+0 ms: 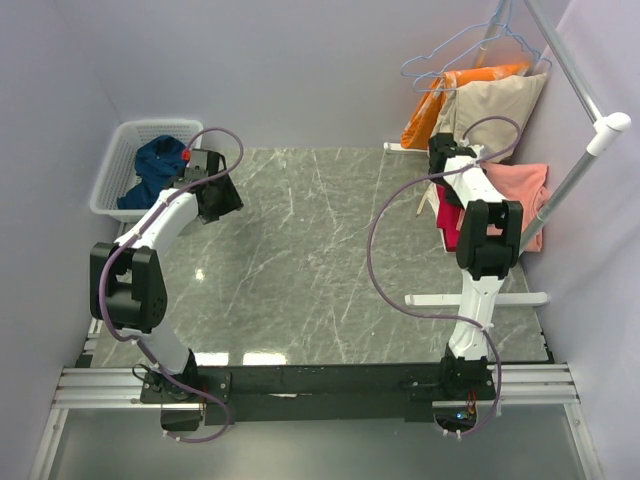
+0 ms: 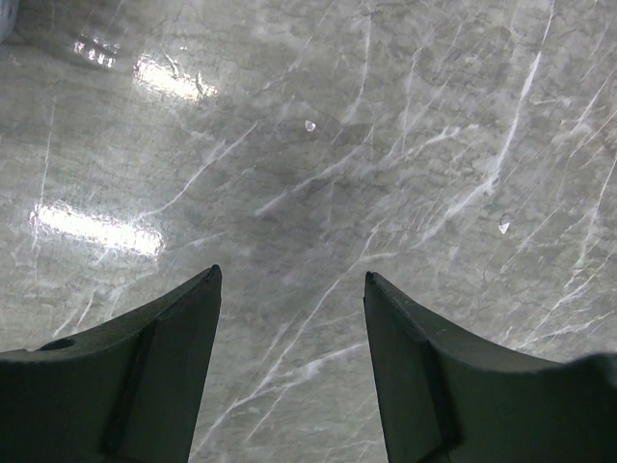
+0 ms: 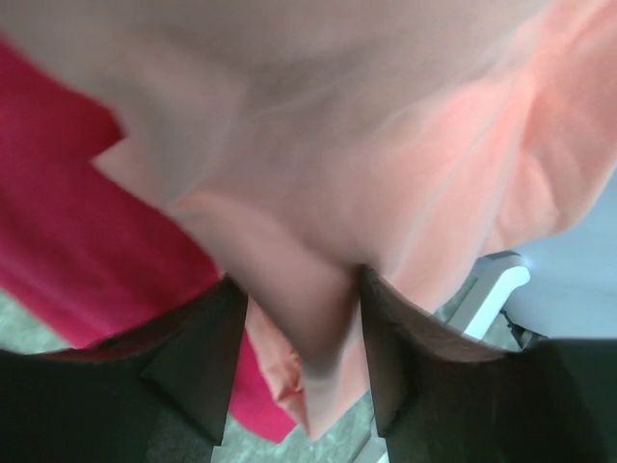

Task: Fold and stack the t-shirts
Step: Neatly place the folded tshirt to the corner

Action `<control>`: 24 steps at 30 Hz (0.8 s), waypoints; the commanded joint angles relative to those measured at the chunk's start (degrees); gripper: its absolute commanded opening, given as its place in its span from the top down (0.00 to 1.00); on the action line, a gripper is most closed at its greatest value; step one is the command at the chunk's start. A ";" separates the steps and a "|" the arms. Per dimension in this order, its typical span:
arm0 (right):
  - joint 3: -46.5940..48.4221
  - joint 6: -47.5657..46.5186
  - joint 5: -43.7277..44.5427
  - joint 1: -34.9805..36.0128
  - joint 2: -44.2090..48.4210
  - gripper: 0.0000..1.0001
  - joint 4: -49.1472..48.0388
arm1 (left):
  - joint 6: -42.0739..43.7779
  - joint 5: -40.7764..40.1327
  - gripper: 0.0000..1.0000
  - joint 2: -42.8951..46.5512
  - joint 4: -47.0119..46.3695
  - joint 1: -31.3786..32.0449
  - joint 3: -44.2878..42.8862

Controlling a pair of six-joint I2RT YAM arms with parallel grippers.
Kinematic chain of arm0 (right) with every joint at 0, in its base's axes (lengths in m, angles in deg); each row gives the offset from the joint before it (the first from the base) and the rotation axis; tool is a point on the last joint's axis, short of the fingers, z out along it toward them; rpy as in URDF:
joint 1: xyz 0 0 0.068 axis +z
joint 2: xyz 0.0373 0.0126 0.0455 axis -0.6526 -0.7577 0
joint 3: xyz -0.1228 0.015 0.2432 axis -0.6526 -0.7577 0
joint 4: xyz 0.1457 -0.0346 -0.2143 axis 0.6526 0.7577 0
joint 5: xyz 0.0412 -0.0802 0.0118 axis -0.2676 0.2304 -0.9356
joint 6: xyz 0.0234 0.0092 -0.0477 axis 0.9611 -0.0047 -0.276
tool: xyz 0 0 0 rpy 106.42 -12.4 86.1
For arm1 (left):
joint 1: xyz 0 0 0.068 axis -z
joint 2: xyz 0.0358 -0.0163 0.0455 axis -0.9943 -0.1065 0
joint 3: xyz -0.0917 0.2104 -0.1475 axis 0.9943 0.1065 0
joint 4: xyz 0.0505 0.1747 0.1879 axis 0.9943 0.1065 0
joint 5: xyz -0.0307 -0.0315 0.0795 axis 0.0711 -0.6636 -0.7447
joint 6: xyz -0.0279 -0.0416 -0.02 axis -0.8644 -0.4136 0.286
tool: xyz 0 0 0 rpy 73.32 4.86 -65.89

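A salmon-pink t-shirt (image 1: 520,190) hangs over the rack at the right, with a crimson-red one (image 1: 447,215) beside it. In the right wrist view the salmon-pink cloth (image 3: 405,145) fills the frame and the crimson-red cloth (image 3: 67,231) shows at the left. My right gripper (image 1: 445,165) (image 3: 299,277) is open, with a hanging fold of the salmon-pink shirt between its fingers. A navy-blue t-shirt (image 1: 155,170) lies crumpled in the white basket (image 1: 115,165) at the far left. My left gripper (image 1: 215,195) (image 2: 292,273) hovers open over bare marble beside the basket, holding nothing.
A white clothes rack stands at the right, with its slanting pole (image 1: 575,180) and its base bar (image 1: 475,298) on the table. An orange garment (image 1: 430,110) and a beige one (image 1: 495,105) hang from wire hangers (image 1: 470,50) at the back right.
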 commanded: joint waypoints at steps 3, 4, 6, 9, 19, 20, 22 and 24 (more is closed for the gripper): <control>1.73 2.80 3.22 -2.05 -2.09 0.64 3.23 | 0.14 0.66 0.34 0.36 -0.94 -0.10 -1.64; 1.82 2.89 3.13 -2.05 -2.26 0.68 3.50 | 0.14 0.57 0.34 0.27 -0.94 -0.10 -1.56; 1.47 3.07 2.44 -2.14 -2.18 0.79 3.67 | 0.22 0.57 0.34 0.53 -0.94 -0.10 -1.56; 1.55 3.51 1.56 -2.14 -1.83 0.92 4.02 | 0.22 0.66 0.34 0.71 -0.76 -0.10 -1.64; 0.32 2.36 -1.52 -1.96 1.69 0.62 0.78 | -0.04 0.84 0.34 1.85 -1.12 -0.10 -0.50; 0.67 2.28 -1.52 -1.79 2.21 0.62 0.69 | -0.13 0.84 0.34 1.85 -1.29 -0.10 -0.33; 0.76 1.49 -1.35 -1.35 2.39 0.62 0.16 | -0.13 0.93 0.34 1.94 -1.38 -0.10 -0.06; 1.73 1.48 -1.35 -1.35 1.69 0.62 0.77 | -0.13 1.01 0.34 1.85 -1.38 -0.10 -0.06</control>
